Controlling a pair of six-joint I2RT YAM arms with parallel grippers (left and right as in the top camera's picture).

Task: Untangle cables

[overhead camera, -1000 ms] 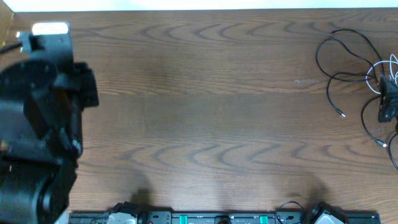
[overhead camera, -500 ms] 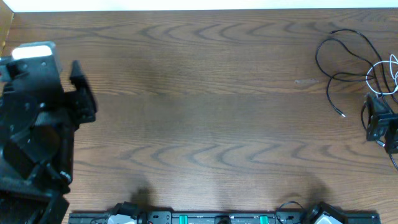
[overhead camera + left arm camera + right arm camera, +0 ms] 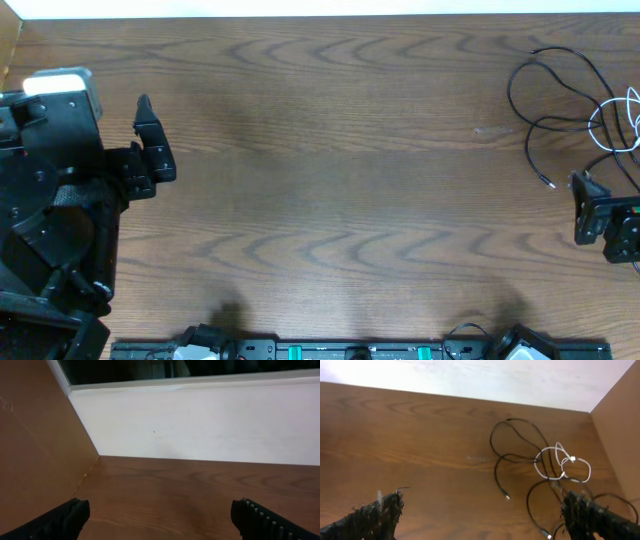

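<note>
The cables lie in a loose tangle at the table's far right: black loops [image 3: 545, 95] and a white cord [image 3: 632, 105] knotted into them. The right wrist view shows the black loops [image 3: 520, 440], the white cord [image 3: 562, 465] and a free plug end [image 3: 507, 496]. My right gripper [image 3: 610, 215] [image 3: 482, 507] is open and empty, just nearer than the tangle, with its right finger [image 3: 585, 515] close to a black strand. My left gripper [image 3: 85, 100] [image 3: 160, 512] is open and empty at the far left, over bare wood and facing the back wall.
A brown panel [image 3: 35, 450] closes the left side and another [image 3: 620, 420] the right. A white wall [image 3: 200, 425] runs along the back. A black rail with fittings [image 3: 350, 350] lines the front edge. The wooden table [image 3: 330, 180] spans between the arms.
My left gripper has gone from shut to wide open, one finger swinging out to the right. My right gripper has drawn back from over the tangle toward the near edge.
</note>
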